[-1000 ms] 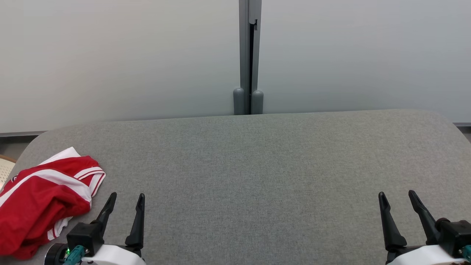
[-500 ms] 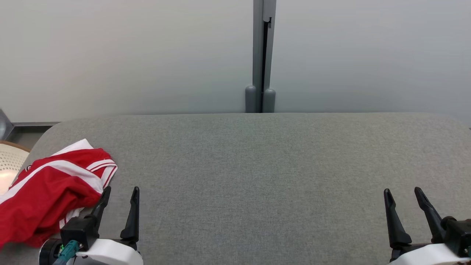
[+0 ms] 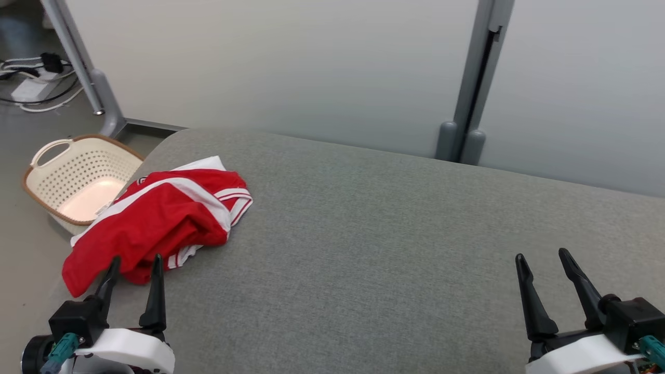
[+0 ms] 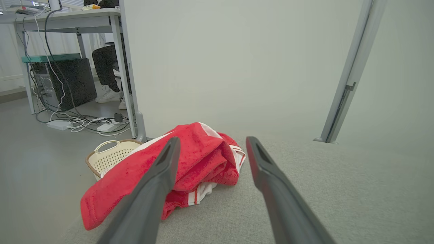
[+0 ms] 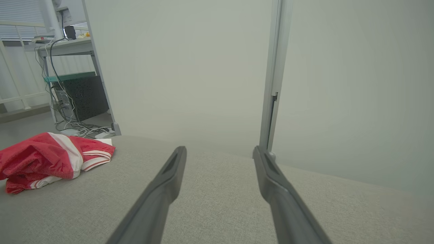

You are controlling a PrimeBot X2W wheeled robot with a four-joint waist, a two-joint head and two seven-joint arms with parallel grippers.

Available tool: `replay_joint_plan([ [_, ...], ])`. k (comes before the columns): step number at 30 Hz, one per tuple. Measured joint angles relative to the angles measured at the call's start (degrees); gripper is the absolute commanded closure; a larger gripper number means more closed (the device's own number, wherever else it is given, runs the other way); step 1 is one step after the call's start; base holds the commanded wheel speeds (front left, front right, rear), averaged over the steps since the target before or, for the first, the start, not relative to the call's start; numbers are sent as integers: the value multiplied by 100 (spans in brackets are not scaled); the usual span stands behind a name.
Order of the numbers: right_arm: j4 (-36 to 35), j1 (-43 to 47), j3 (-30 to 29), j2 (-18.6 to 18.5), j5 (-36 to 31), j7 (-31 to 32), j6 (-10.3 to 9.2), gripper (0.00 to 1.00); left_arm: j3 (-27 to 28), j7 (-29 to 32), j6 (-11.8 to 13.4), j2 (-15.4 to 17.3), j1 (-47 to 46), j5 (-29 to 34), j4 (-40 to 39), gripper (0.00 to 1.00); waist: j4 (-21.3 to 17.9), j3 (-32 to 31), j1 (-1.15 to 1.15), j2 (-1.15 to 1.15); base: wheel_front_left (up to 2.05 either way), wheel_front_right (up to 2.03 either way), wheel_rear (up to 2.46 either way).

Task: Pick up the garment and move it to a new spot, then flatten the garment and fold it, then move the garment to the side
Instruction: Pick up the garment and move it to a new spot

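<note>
A wide grey fabric-covered surface with rounded corners [image 3: 363,249] takes the lower part of the head view. Behind it, from eleven to two o'clock, stand pale matte partition panels [image 3: 286,67], joined at one o'clock by a grey metal post [image 3: 475,78]. On the grey floor at ten o'clock, just beside the surface's corner, sits a cream perforated plastic basket with a brown rim [image 3: 88,161]. At eleven o'clock a slanted grey metal leg [image 3: 78,62] stands near a white power strip with black cables [image 3: 28,88]. In the left wrist view, at ten o'clock, a black computer tower [image 4: 73,84] stands under a grey desk [image 4: 67,15], and a seated person's legs in dark trousers [image 4: 105,64] end in white shoes [image 4: 108,96].
</note>
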Motion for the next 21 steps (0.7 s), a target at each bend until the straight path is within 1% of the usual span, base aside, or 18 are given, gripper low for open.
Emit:
replay_joint_plan([
  [6, 21, -109, 158, -8, 2, -21, 0, 0, 75, 0, -2, 82, -11, -44, 9, 0, 524, 64, 0, 0, 0, 0, 0],
  [10, 60, -129, 171, -8, 31, -31, 0, 0, 102, 0, -8, 94, -13, -59, -5, 0, 756, 105, 0, 0, 0, 0, 0],
  [14, 101, -165, 162, -16, 31, -55, 0, 0, 112, 0, -10, 83, -14, -63, -10, 0, 852, 144, 0, 0, 0, 0, 0],
  [21, 137, -219, 167, -49, 31, -71, 0, 0, 130, 0, -13, 31, -27, -64, -20, 0, 866, 178, 0, 0, 0, 0, 0],
])
